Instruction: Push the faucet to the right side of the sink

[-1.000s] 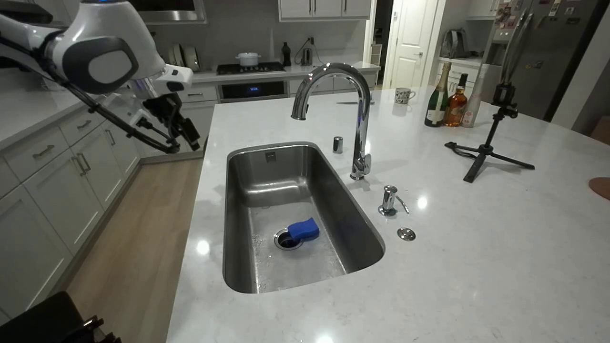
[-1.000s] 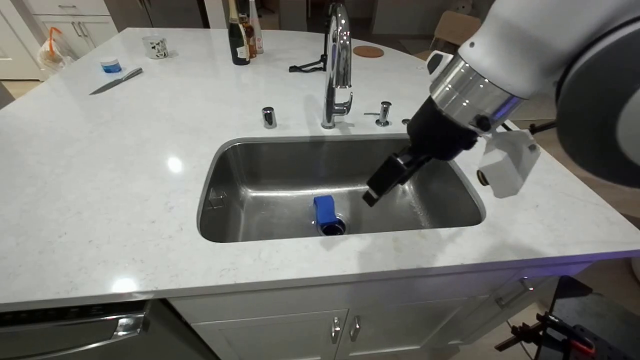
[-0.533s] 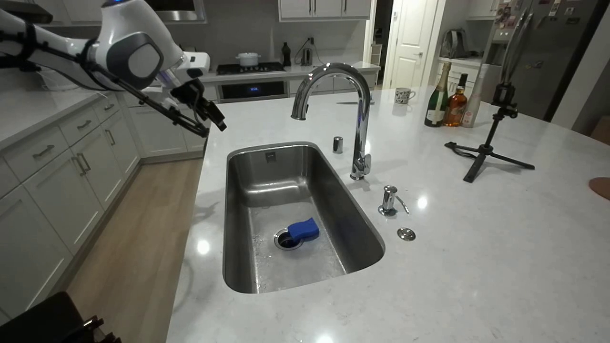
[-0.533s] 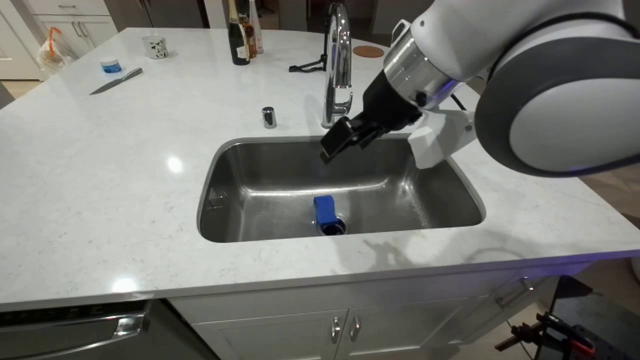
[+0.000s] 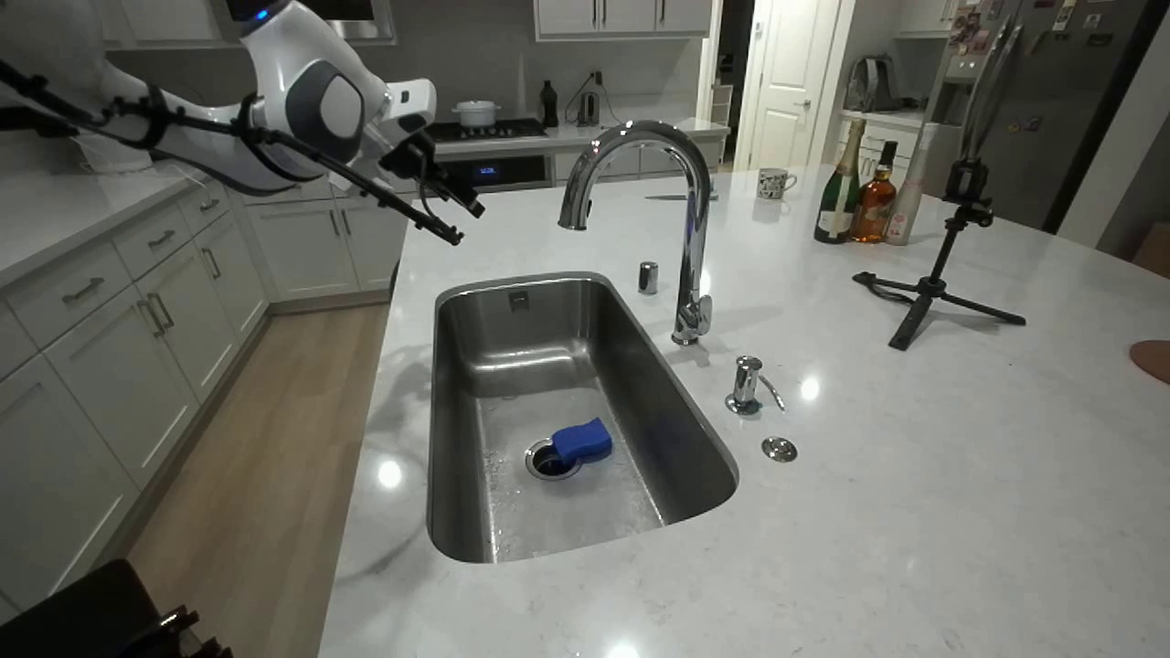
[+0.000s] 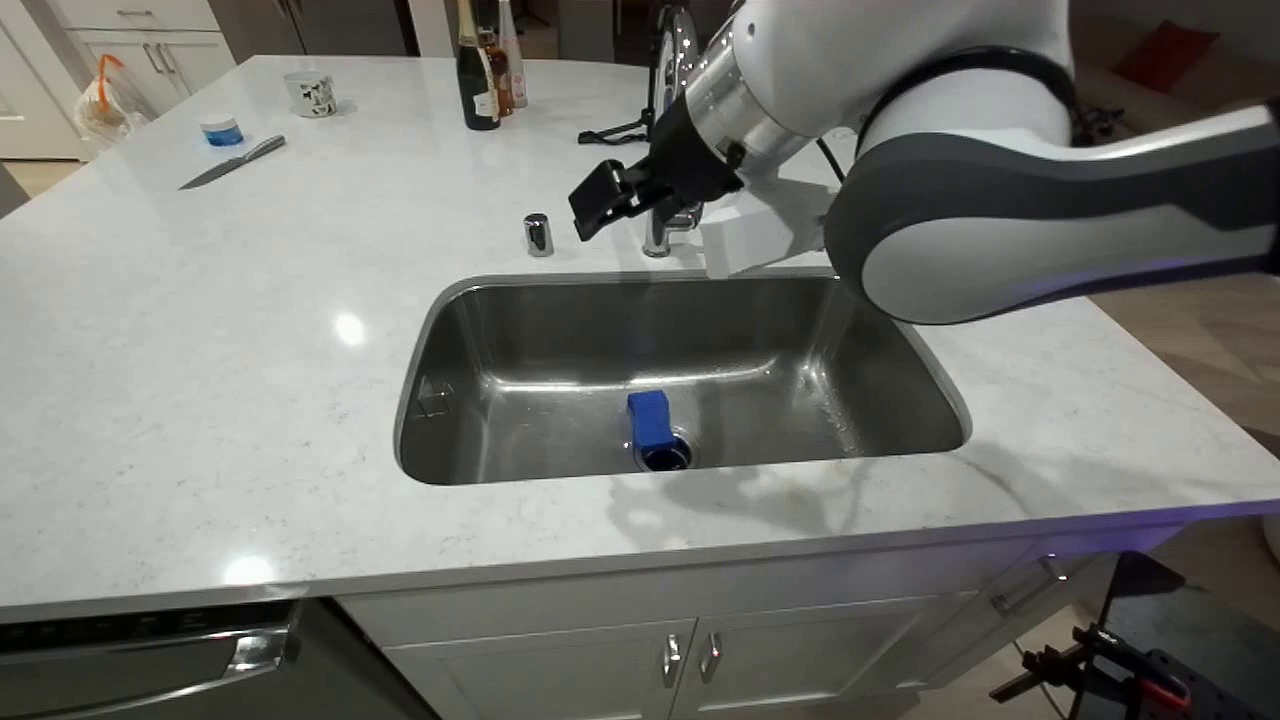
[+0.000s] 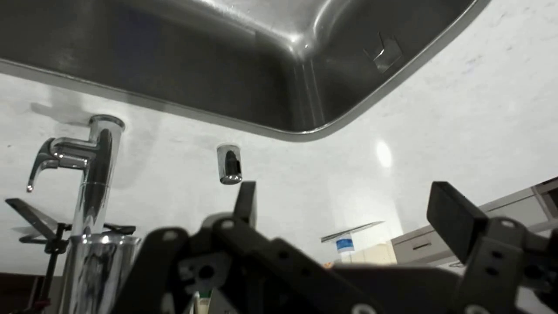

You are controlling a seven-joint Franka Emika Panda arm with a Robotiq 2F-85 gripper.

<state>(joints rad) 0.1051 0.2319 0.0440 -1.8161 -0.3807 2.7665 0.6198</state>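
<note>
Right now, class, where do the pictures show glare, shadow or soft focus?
In every view, glare on the counter; in both exterior views, soft shadows there and bright streaks in the sink; in the wrist view, the gripper very dark, its nearest parts looking slightly blurred.

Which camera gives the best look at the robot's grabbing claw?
The wrist view: there the gripper looms large along the bottom, its two fingers plainly apart. In both exterior views it is only a smaller dark shape at the end of the arm, and the gap between its fingers can't be made out.
</note>
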